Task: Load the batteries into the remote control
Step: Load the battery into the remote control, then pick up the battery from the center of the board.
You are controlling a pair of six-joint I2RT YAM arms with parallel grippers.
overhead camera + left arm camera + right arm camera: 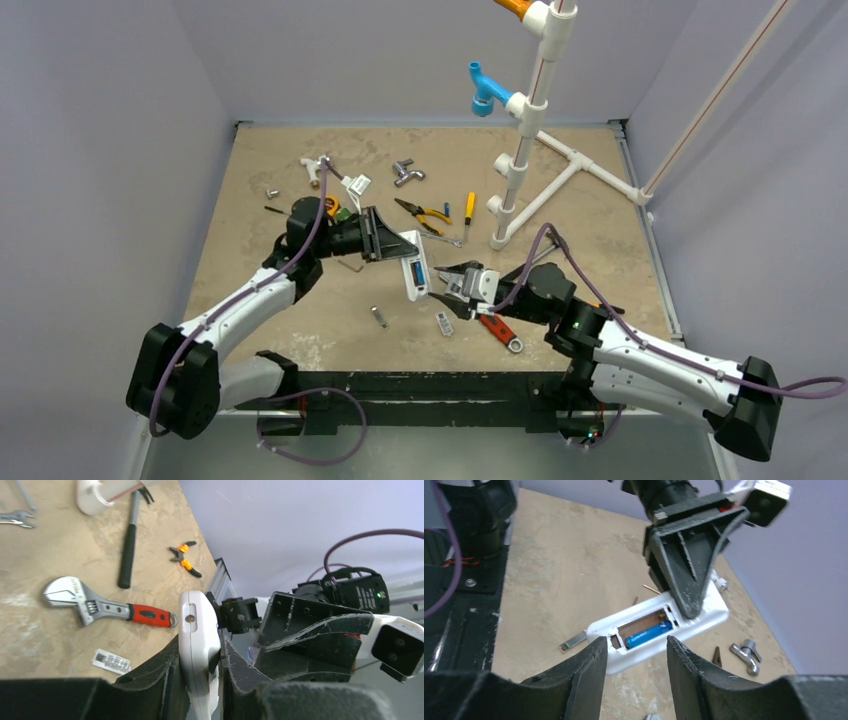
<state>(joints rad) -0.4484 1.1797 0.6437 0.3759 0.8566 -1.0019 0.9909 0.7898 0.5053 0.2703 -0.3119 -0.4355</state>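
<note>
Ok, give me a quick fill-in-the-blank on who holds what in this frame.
The left tool grips the white ___.
Its open back holds one ___ battery.
The right tool stands ___, holding nothing.
Missing words: remote, blue, open.

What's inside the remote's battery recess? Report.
Inside the remote control: one blue battery, an empty-looking bay beside it. The left gripper covers the far end.

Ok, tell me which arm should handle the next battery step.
Right, probably. The left tool is shut on the remote control; the right tool is open, empty, facing the recess holding one battery.
</note>
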